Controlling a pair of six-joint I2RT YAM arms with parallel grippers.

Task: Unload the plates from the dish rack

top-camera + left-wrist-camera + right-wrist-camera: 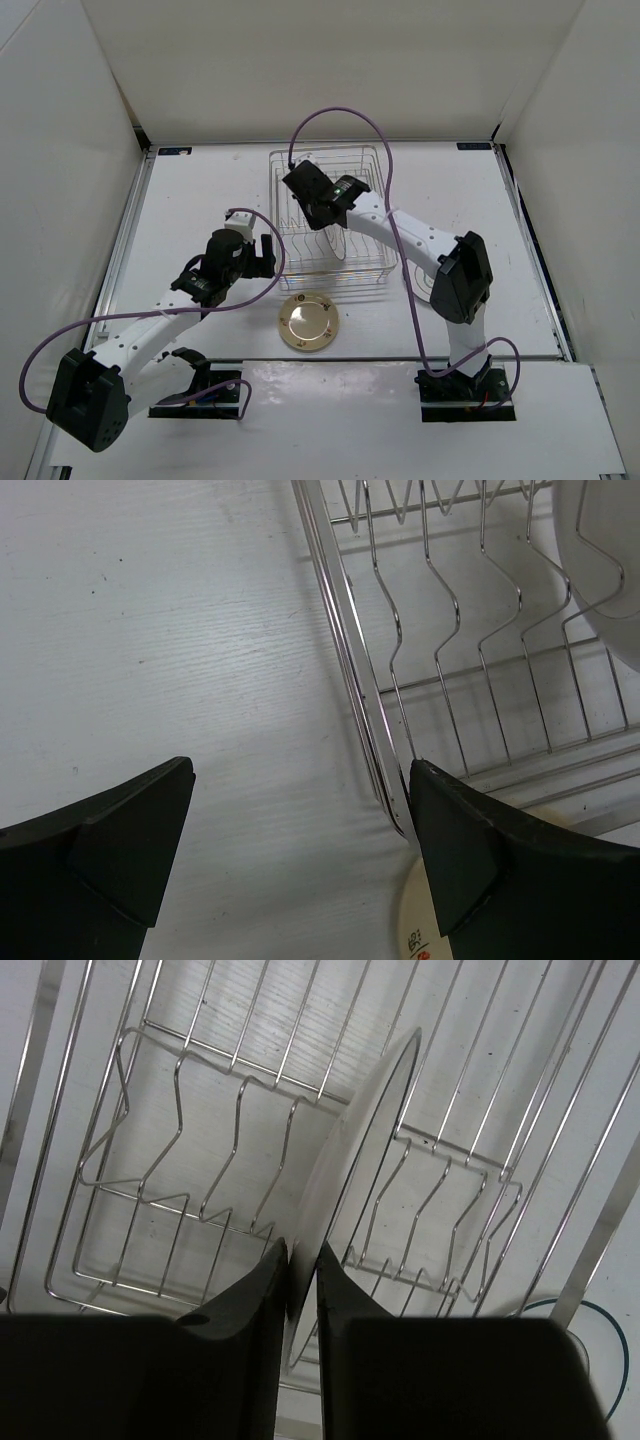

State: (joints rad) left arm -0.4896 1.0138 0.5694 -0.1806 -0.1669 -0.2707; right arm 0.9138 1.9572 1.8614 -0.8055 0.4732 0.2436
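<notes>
The dish rack [370, 165] of silver wire stands at the table's middle back. My right gripper [328, 218] reaches down into it and is shut on the rim of a white plate [338, 246] standing upright between the dividers. The right wrist view shows the fingers [265, 1290] pinching the plate's edge [365, 1130]. The golden-tan plate [308, 321] lies flat on the table in front of the rack. My left gripper [262, 258] is open and empty by the rack's front left corner [385, 780], well above the table.
A second white plate with a dark ring [590, 1345] lies on the table right of the rack, mostly hidden under my right arm in the top view [418, 283]. The golden-tan plate's rim [415, 935] shows beside my left gripper's right finger. White walls enclose the table.
</notes>
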